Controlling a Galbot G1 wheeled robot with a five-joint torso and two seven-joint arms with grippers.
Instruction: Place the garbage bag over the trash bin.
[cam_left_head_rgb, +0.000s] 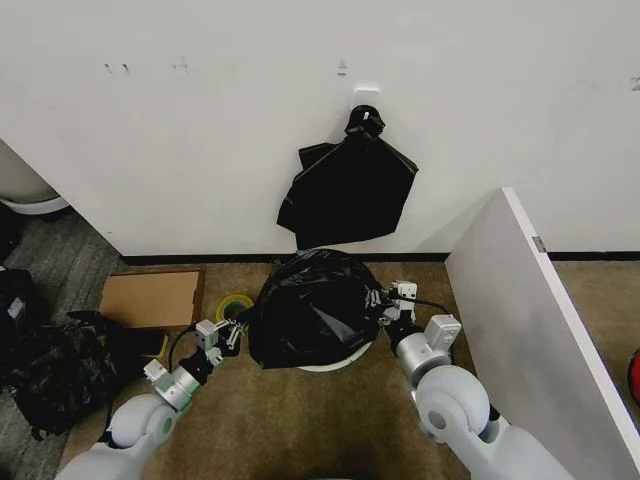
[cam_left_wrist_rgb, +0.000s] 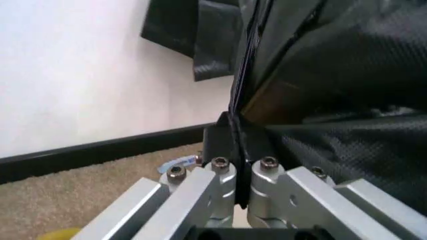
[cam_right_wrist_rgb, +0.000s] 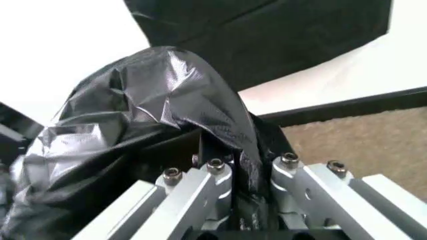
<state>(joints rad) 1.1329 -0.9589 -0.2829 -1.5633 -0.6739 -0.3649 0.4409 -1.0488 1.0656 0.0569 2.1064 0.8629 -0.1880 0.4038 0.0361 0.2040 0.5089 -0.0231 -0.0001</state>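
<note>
Bag: while it draped the cream-white trash bin below the wall, the garbage bag billowed.
Left gripper: at nine o'clock, clamped on film to stretch it.
Right gripper: at three o'clock, pinching the opposite edge.

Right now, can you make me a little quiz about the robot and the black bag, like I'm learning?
1. True or false: both hands are pinching the garbage bag.
2. What pale round thing peeks out under the bag? A) trash bin B) cardboard box C) tape roll
3. Fill in: another black bag hangs on the ____ behind.

Key
1. True. The left hand and the right hand each clamp a fold of the plastic, one on either side.
2. A, the trash bin.
3. Wall; the hanging black bag is above the bin.
</note>
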